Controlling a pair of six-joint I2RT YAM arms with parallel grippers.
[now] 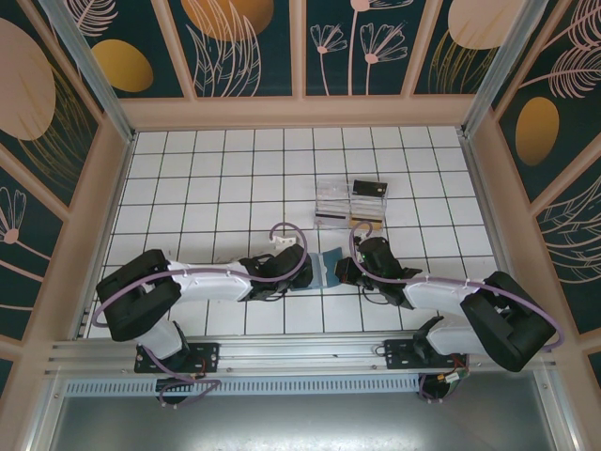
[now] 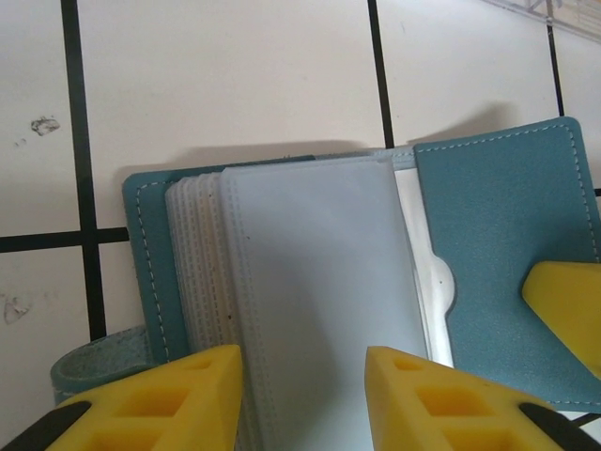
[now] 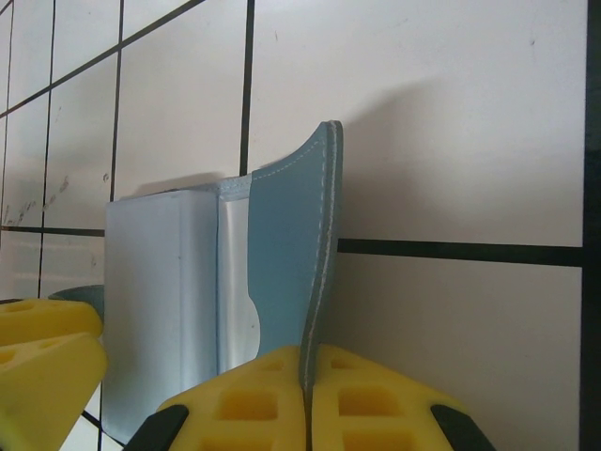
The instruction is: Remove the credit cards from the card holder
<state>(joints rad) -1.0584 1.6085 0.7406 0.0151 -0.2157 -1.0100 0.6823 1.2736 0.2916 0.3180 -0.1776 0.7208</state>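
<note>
White tiled table [image 1: 188, 178]: our right gripper [image 3: 305, 366] pinches one flap of the card holder [image 3: 286, 244] upright; our left gripper [image 2: 302, 371], half-open, straddles the clear sleeves [image 2: 310, 272] running straight ahead.

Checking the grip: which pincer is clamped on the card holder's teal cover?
The right pincer, shut on the edge of the raised cover; the left pincer stands open over the clear sleeves.

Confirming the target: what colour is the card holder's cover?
Teal-blue card holder, pale stitching; best in left wrist view.
</note>
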